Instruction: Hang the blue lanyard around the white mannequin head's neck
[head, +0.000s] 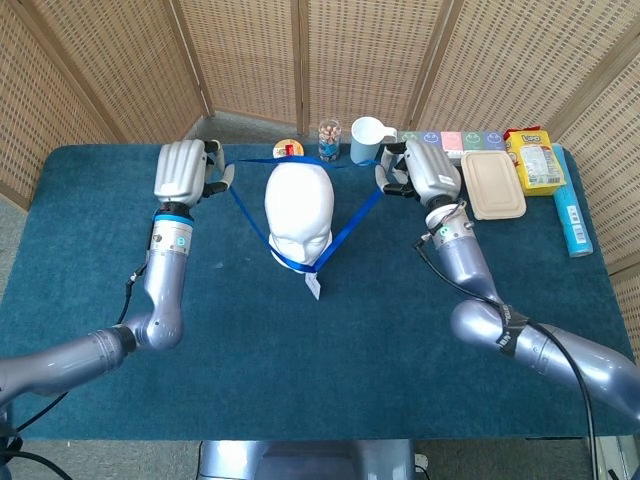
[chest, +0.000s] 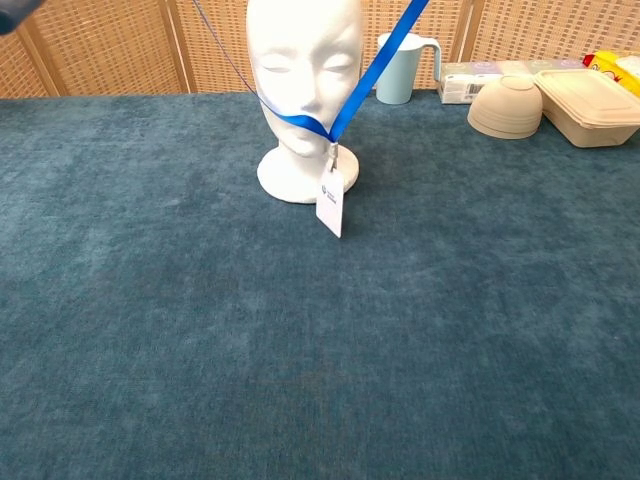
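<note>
Backdrop: woven wicker screens (head: 250, 50) stand behind a table covered in dark teal cloth (chest: 300, 350).
Mannequin head: white head (head: 298, 212) stands upright on its round base, near the middle-back of the table, face toward the robot.
Lanyard: blue lanyard (head: 350, 225) is stretched in a loop over the head; its front strands meet in a V at the chin and neck, the back strand runs behind the crown.
Badge: white card (chest: 330, 200) hangs from the V, in front of the base.
Left hand: left hand (head: 185, 170) is raised beside the head, fingers curled on the strap.
Right hand: right hand (head: 425, 172) is raised on the other side, fingers gripping the strap.
Back row: pale mug (head: 366, 140), small jar (head: 329, 139), lidded box (head: 492, 184), yellow packet (head: 535, 160).
</note>
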